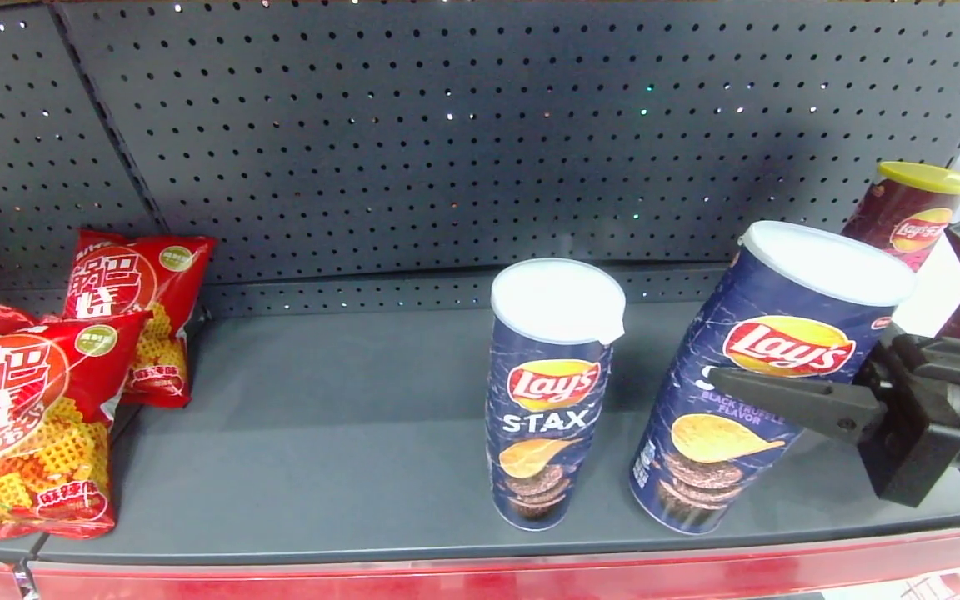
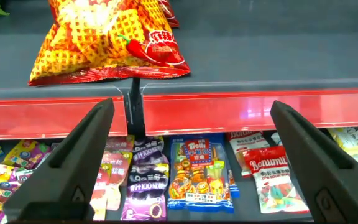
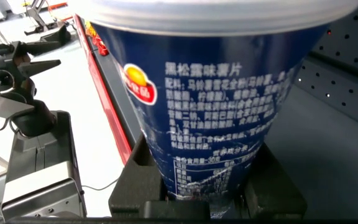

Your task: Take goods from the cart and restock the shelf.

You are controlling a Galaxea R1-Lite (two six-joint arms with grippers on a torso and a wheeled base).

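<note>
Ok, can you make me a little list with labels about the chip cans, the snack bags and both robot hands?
Shelf: dark grey, with a red front edge
Upright blue can: stands alone, mid-shelf
Tilted blue can: leans over, gripped by the right gripper
Red can: yellow lid, behind the tilted one
Red snack bags: two, at the shelf's left end
Left gripper: open, holding nothing, in front of the red shelf edge
Candy packs: on the shelf below
</note>
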